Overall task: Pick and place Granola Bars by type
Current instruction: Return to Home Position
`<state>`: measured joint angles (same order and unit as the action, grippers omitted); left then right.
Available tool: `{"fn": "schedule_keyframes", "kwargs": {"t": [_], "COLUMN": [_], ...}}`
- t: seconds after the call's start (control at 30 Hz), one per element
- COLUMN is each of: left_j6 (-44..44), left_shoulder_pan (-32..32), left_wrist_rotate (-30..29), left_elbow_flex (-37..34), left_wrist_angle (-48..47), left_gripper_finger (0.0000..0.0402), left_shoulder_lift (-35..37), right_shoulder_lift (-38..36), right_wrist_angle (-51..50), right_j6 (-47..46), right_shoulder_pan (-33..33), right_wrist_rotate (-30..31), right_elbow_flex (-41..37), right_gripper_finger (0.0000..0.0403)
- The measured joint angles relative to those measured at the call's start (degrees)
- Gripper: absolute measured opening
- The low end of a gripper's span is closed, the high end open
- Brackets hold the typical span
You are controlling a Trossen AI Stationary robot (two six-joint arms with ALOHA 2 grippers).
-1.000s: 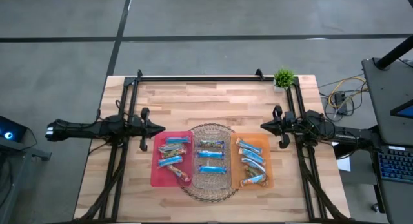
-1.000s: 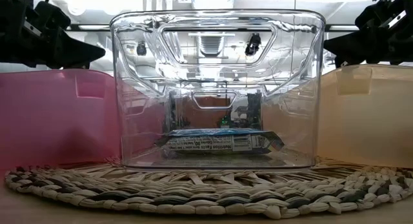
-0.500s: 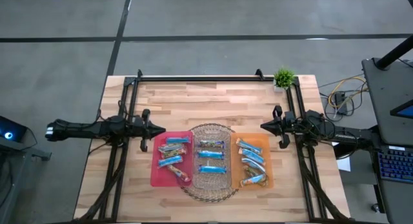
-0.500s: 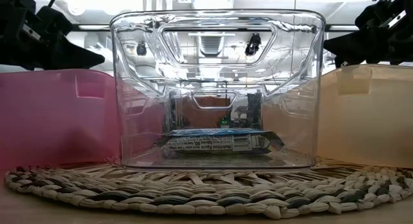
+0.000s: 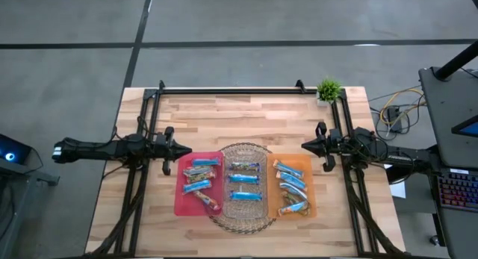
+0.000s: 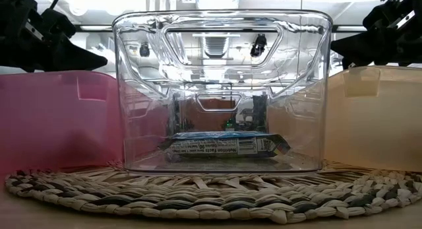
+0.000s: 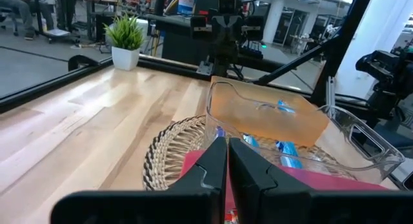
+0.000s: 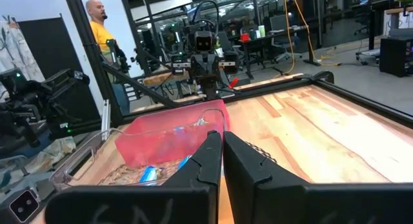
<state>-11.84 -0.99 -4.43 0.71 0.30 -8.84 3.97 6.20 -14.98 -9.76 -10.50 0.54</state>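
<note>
1. The left gripper [image 5: 182,150] sits by a corner of the pink bin [image 5: 181,203], on the left arm's side of the table [image 5: 224,117].
2. In the left wrist view, its two dark fingers [image 7: 213,161] are pressed together. They hold nothing.
3. The right gripper [image 5: 308,145] sits by a corner of the orange bin [image 5: 310,192], on the right arm's side.
4. In the right wrist view, its fingers [image 8: 208,156] are pressed together too. They hold nothing.
5. All the Granola Bars [image 5: 244,181] lie inside three bins set in a row. None lie on the bare wood.
6. The clear bin [image 5: 244,153] is in the middle, between the pink bin and the orange bin. It stands on a round woven mat [image 5: 240,226].
7. Three bars lie flat in the clear bin, one behind the other.
8. The pink bin holds two blue bars [image 5: 203,163] and some brown and red ones [image 5: 197,186].
9. The orange bin holds a few bars, mostly blue [image 5: 291,186].
10. From the low view, one bar [image 6: 224,145] lies flat on the floor of the clear bin.
11. A small green plant [image 5: 328,89] stands at the far right corner of the table, well apart from the bins.
</note>
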Motion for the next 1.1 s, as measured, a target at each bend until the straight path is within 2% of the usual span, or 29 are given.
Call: {"fn": "schedule_keyframes", "kwargs": {"t": [1.1], "left_j6": [0.1], "left_shoulder_pan": [0.0], "left_wrist_rotate": [-0.4], "left_elbow_flex": [-0.2], "left_wrist_angle": [1.6], "left_gripper_finger": [0.0000], "left_shoulder_lift": [0.0], "right_shoulder_lift": [0.0], "right_wrist_angle": [0.0], "right_j6": [0.0], "right_shoulder_pan": [0.0], "right_wrist_rotate": [0.0], "right_elbow_flex": [0.0], "right_gripper_finger": [0.0009]}}
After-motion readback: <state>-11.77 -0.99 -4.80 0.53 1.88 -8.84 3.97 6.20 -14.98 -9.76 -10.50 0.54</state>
